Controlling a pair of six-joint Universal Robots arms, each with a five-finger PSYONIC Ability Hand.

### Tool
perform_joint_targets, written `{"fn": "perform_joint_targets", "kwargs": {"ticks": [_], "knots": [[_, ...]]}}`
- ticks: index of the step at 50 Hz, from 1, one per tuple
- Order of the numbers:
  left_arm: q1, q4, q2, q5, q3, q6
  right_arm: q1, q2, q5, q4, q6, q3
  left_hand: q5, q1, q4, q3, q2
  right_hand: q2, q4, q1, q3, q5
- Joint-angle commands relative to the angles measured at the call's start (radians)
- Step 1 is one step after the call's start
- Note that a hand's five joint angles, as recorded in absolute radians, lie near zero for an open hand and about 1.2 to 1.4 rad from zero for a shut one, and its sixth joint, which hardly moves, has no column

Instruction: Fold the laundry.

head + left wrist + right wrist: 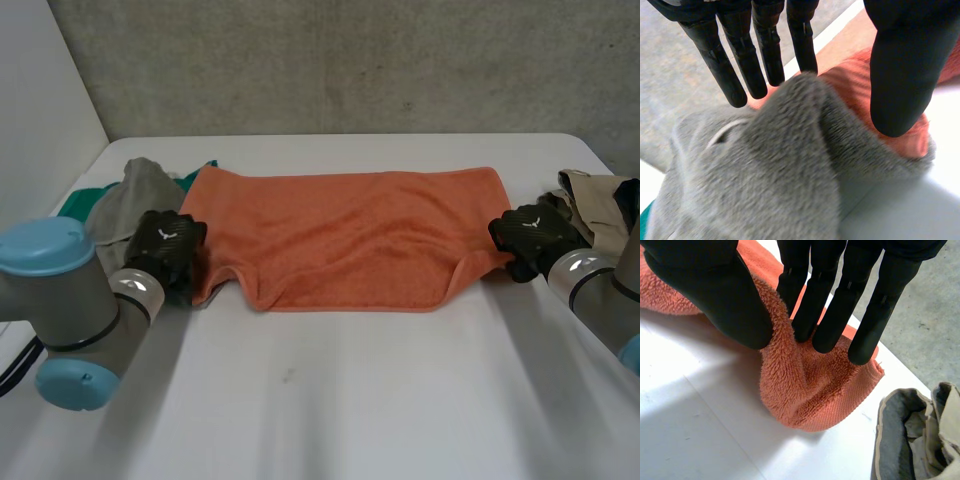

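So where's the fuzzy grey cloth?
In the head view the grey cloth lies at the table's left side, over a green cloth, beside the orange towel and left hand.

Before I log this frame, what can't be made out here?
Corner of the orange towel at the left hand: grey cloth covers it, left wrist view.
The beige garment: cut off by the edge, right wrist view.
The green cloth: mostly under the grey cloth, head view.

White table [330, 400], orange towel [350, 235] spread mid-table, grey cloth [130, 195] and green cloth [72, 205] at left, beige garment [600, 200] at right.
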Motion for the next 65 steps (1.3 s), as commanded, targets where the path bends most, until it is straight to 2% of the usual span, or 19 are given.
{"fn": "perform_joint_targets", "kwargs": {"ticks": [1,7,12,16,20,26,34,38,39,41,46,50,54,55,59,62,65], "knots": [[0.014,0.008,0.024,-0.021,-0.020,-0.012,0.001,-0.028,0.006,0.020,0.000,0.024,0.127,0.114,0.120,0.108,0.115,0.219,0.198,0.281,0.207,0.241],[0.007,-0.003,0.028,0.080,-0.020,-0.061,-0.008,-0.034,0.008,0.031,0.009,0.032,0.221,0.208,0.214,0.203,0.209,0.219,0.198,0.281,0.207,0.241],[-0.028,-0.106,0.070,0.103,-0.040,-0.116,-0.009,-0.029,0.014,0.025,0.024,0.035,0.075,0.062,0.068,0.056,0.063,0.219,0.198,0.281,0.207,0.241],[-0.051,-0.149,0.067,0.103,-0.025,-0.170,-0.009,-0.023,0.020,0.022,0.032,0.035,-0.026,-0.039,-0.032,-0.044,-0.038,0.219,0.198,0.281,0.207,0.241],[-0.061,-0.146,0.020,0.099,0.023,-0.199,-0.009,-0.015,0.022,0.017,0.032,0.037,-0.008,-0.021,-0.015,-0.027,-0.020,0.219,0.198,0.281,0.207,0.241],[-0.059,-0.147,-0.068,0.073,0.125,-0.207,-0.009,-0.018,0.022,0.016,0.032,0.051,0.156,0.143,0.149,0.138,0.144,0.219,0.198,0.281,0.207,0.241],[-0.061,-0.149,-0.160,-0.009,0.230,-0.192,-0.016,-0.024,0.020,0.016,0.032,0.061,0.335,0.322,0.328,0.317,0.323,0.219,0.198,0.281,0.207,0.241],[-0.058,-0.146,-0.168,-0.022,0.241,-0.150,-0.021,-0.026,0.019,0.020,0.031,0.060,0.499,0.486,0.493,0.481,0.487,0.219,0.198,0.281,0.207,0.241],[-0.058,-0.149,-0.162,-0.016,0.239,-0.135,-0.024,-0.028,0.019,0.022,0.031,0.057,0.697,0.684,0.691,0.679,0.685,0.219,0.198,0.281,0.207,0.241],[-0.059,-0.152,-0.150,-0.018,0.227,-0.123,-0.024,-0.034,0.019,0.028,0.031,0.055,0.851,0.838,0.844,0.833,0.839,0.219,0.198,0.281,0.207,0.241],[-0.059,-0.186,-0.059,-0.015,0.147,-0.071,-0.035,-0.069,0.009,0.083,0.011,0.044,0.852,0.839,0.845,0.833,0.840,0.219,0.198,0.281,0.207,0.241],[-0.050,-0.317,0.091,-0.007,0.034,0.072,-0.062,-0.141,0.003,0.245,-0.100,0.024,0.852,0.839,0.845,0.833,0.840,0.219,0.198,0.281,0.207,0.241],[-0.038,-0.484,0.234,-0.007,-0.071,0.230,-0.087,-0.192,0.017,0.491,-0.297,0.027,0.852,0.839,0.845,0.833,0.840,0.219,0.198,0.281,0.207,0.241],[-0.029,-0.559,0.283,-0.009,-0.107,0.288,-0.102,-0.205,0.035,0.604,-0.393,0.041,0.852,0.839,0.845,0.833,0.840,0.219,0.198,0.281,0.207,0.241],[-0.004,-0.734,0.364,-0.006,-0.163,0.398,-0.140,-0.244,0.066,0.781,-0.579,0.081,0.852,0.839,0.845,0.833,0.840,0.219,0.198,0.281,0.207,0.241],[-0.007,-0.805,0.384,0.000,-0.161,0.423,-0.140,-0.255,0.059,0.758,-0.608,0.086,0.852,0.839,0.845,0.833,0.840,0.219,0.198,0.281,0.207,0.241],[-0.022,-0.779,0.368,0.014,-0.129,0.405,-0.131,-0.247,0.055,0.709,-0.576,0.075,0.852,0.839,0.845,0.833,0.840,0.219,0.198,0.281,0.207,0.241]]}}
